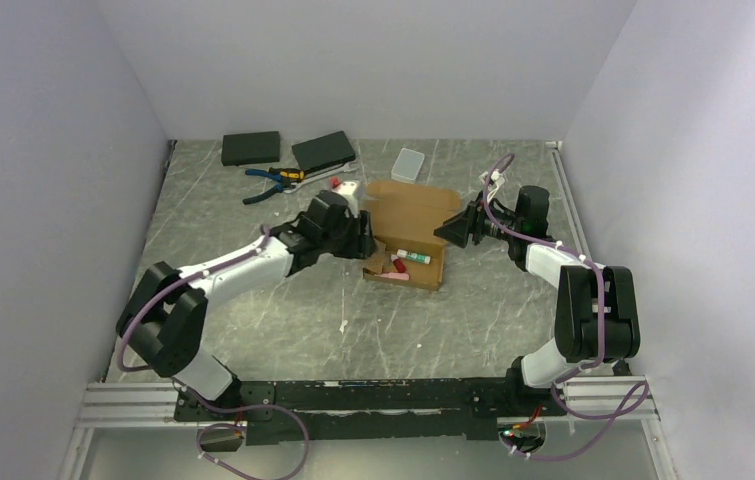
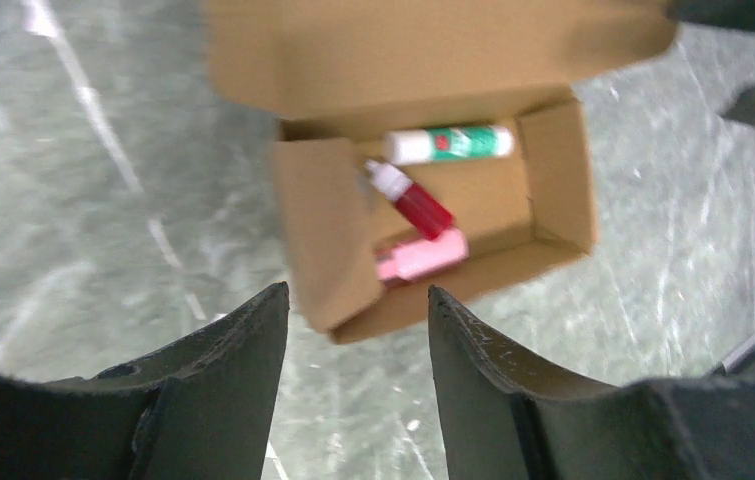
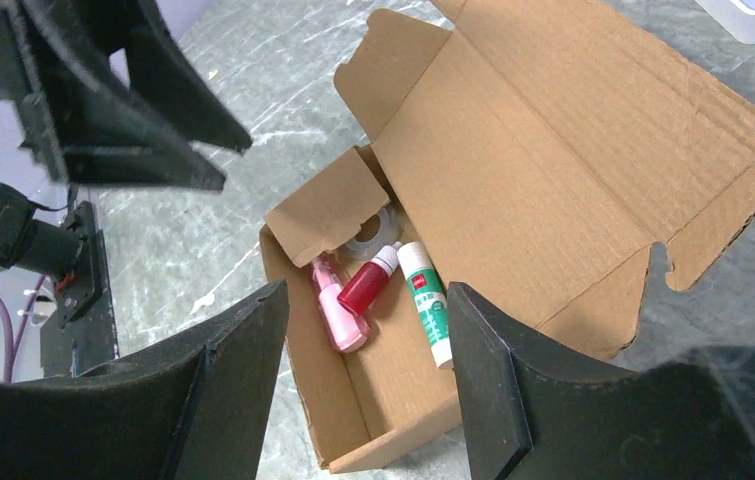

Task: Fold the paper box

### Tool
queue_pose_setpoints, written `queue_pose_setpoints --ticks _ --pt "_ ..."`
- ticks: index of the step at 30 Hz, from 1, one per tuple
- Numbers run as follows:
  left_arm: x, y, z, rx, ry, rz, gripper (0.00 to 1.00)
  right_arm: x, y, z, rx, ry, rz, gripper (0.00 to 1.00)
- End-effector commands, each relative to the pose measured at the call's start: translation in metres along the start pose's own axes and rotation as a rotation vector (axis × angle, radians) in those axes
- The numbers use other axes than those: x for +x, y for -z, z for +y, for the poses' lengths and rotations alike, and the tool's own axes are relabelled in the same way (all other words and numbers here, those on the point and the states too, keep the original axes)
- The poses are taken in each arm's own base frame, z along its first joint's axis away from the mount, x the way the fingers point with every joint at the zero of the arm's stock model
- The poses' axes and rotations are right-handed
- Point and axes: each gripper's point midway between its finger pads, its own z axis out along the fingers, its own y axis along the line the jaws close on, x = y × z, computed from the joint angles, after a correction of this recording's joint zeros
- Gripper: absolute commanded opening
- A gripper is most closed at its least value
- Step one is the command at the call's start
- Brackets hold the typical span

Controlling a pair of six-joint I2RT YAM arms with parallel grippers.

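Status: paper box (image 1: 408, 235) open on desk (image 1: 283, 300), both tools spread wide and empty.
The paper box sits between the two tools, lid flap laid back flat and one end flap leaning inward. The left tool (image 2: 355, 298) has its jaws apart with nothing between them; the box lies just ahead of and below its fingertips. The right tool (image 3: 365, 290) also has its jaws apart, gripping nothing, with the box ahead and below from the opposite side. Inside the box are a white-and-green stick (image 2: 450, 143), a red bottle (image 2: 415, 200) and a pink item (image 2: 421, 255).
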Motion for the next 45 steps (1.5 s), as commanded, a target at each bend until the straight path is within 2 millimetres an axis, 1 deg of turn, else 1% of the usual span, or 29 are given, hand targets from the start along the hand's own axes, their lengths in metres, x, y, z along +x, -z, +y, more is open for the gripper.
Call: queue_pose_setpoints --ticks 1,4,8,11,16,19,21,23,25,26,27,29,32,39,43,45 --pt "-0.007 0.001 0.042 -0.058 0.048 -0.022 0.58 -0.019 0.0 0.003 -0.031 0.08 -0.027 0.63" --pt "-0.003 -0.008 0.043 -0.026 0.045 0.013 0.58 -0.019 0.0 0.003 -0.03 0.08 -0.027 0.63" --pt "0.001 -0.02 0.03 0.058 0.045 0.051 0.58 -0.019 0.0 0.003 -0.029 0.08 -0.026 0.63" --pt "0.002 -0.028 0.027 0.082 0.056 0.057 0.58 -0.019 0.0 0.002 -0.03 0.08 -0.025 0.63" --pt "0.008 -0.044 0.032 0.059 0.082 0.086 0.58 -0.018 -0.001 0.002 -0.031 0.078 -0.023 0.63" --pt "0.012 -0.053 0.039 0.023 0.092 0.105 0.55 -0.018 -0.001 0.003 -0.032 0.079 -0.024 0.63" --pt "0.014 -0.058 0.043 -0.011 0.086 0.115 0.49 -0.019 -0.001 0.003 -0.033 0.08 -0.024 0.63" --pt "0.019 -0.061 0.05 -0.048 0.077 0.134 0.38 -0.019 -0.001 0.003 -0.033 0.079 -0.024 0.63" --pt "0.022 -0.061 0.055 -0.09 0.059 0.142 0.13 -0.019 -0.001 0.003 -0.034 0.081 -0.024 0.63" --pt "0.023 -0.061 0.057 -0.111 0.046 0.145 0.03 -0.019 -0.001 0.003 -0.033 0.08 -0.024 0.63" --pt "0.023 -0.059 0.059 -0.132 0.031 0.148 0.0 -0.019 -0.001 0.003 -0.033 0.08 -0.024 0.63" --pt "0.024 -0.057 0.062 -0.179 -0.007 0.148 0.0 -0.018 -0.001 0.003 -0.035 0.079 -0.023 0.63" --pt "0.022 -0.054 0.059 -0.224 -0.076 0.147 0.0 -0.018 -0.001 0.003 -0.034 0.08 -0.024 0.63" --pt "0.026 -0.055 0.059 -0.311 -0.177 0.169 0.0 -0.019 0.0 0.005 -0.04 0.087 -0.023 0.63" --pt "0.026 -0.053 0.058 -0.332 -0.196 0.163 0.0 -0.023 0.003 0.009 -0.033 0.158 -0.017 0.63" --pt "0.028 -0.051 0.056 -0.318 -0.176 0.159 0.0 -0.029 0.008 0.008 0.001 0.242 -0.005 0.63"
